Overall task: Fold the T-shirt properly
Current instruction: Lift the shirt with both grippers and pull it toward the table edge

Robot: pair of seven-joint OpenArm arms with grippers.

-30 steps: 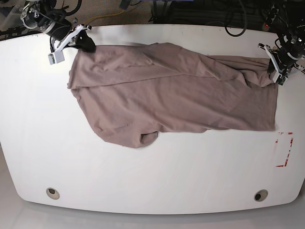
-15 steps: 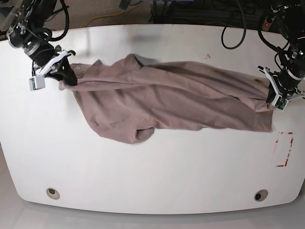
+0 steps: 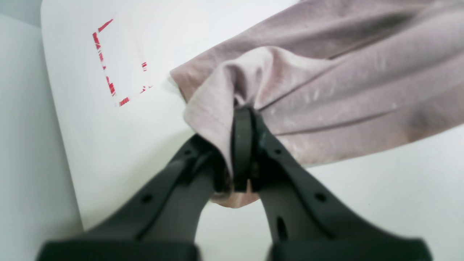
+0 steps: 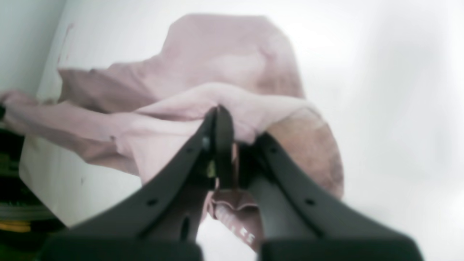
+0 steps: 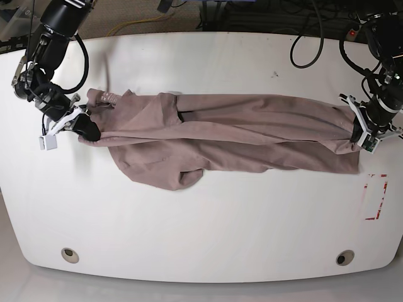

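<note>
The mauve-brown T-shirt (image 5: 220,135) lies stretched across the white table (image 5: 208,220), its far half pulled over toward the near side into a long band. On the right of the base view my left gripper (image 5: 356,129) is shut on the shirt's right edge; the left wrist view shows cloth (image 3: 326,72) bunched between its black fingers (image 3: 242,145). At the left, my right gripper (image 5: 87,129) is shut on the shirt's left end. The right wrist view shows fabric (image 4: 217,94) draped over its closed fingers (image 4: 221,145), blurred.
A red-marked rectangle (image 5: 375,196) is taped on the table at the right, just below the shirt's corner; it also shows in the left wrist view (image 3: 119,61). Two round holes (image 5: 70,255) (image 5: 344,257) sit near the front edge. Cables and equipment (image 5: 252,16) lie behind the table.
Both grippers have carried the shirt's far edge toward the near side, the right gripper dropping well down the left side. The shirt has gone from spread wide to a narrow doubled band.
</note>
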